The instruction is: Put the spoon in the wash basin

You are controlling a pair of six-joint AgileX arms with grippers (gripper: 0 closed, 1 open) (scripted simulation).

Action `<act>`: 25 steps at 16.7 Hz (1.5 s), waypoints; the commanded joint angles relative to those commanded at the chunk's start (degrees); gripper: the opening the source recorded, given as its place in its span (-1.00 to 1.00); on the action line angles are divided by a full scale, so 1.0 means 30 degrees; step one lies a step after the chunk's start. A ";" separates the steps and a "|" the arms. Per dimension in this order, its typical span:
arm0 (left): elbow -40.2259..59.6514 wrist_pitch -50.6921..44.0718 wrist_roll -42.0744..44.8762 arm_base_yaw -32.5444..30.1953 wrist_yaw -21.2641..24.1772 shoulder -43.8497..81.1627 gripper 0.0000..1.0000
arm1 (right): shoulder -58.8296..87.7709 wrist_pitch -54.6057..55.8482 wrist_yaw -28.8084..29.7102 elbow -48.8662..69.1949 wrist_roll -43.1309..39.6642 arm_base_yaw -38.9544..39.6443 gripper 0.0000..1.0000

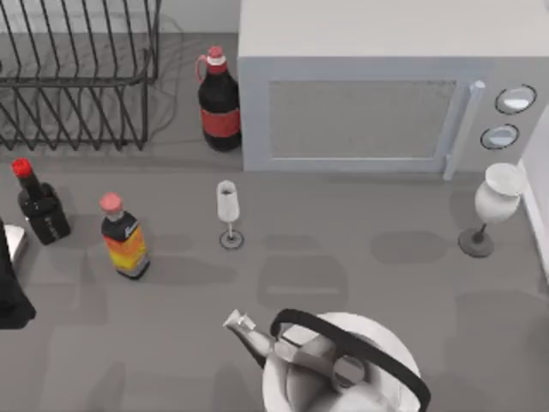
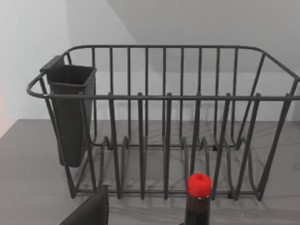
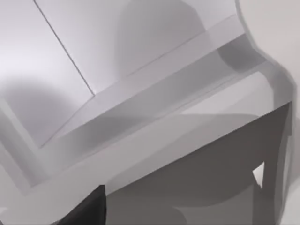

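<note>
The spoon is out of view. A white raised edge at the table's far right and the pale slanted ledges in the right wrist view may belong to the wash basin; I cannot tell. My left arm sits at the table's left edge, beside the dark red-capped bottle. In the left wrist view a dark part of my left gripper faces the wire dish rack. A dark part of my right gripper shows in the right wrist view, close to the pale ledges.
At the back stand the dish rack, a cola bottle and a microwave. An orange-labelled bottle, a small wine glass, a white goblet and a kettle stand nearer.
</note>
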 joint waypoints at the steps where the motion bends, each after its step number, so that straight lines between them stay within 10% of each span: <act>1: 0.0000 0.0000 0.0000 0.0000 0.0000 0.0000 1.00 | 0.0000 0.0000 0.0000 0.0000 0.0000 0.0000 0.25; 9: 0.0000 0.0000 0.0000 0.0000 0.0000 0.0000 1.00 | 0.0000 0.0000 0.0000 0.0000 0.0000 0.0000 -0.96; 25: 0.0000 0.0000 0.0000 0.0000 0.0000 0.0000 1.00 | -0.2094 -0.3712 -0.0292 0.3014 0.0042 -0.0066 -1.00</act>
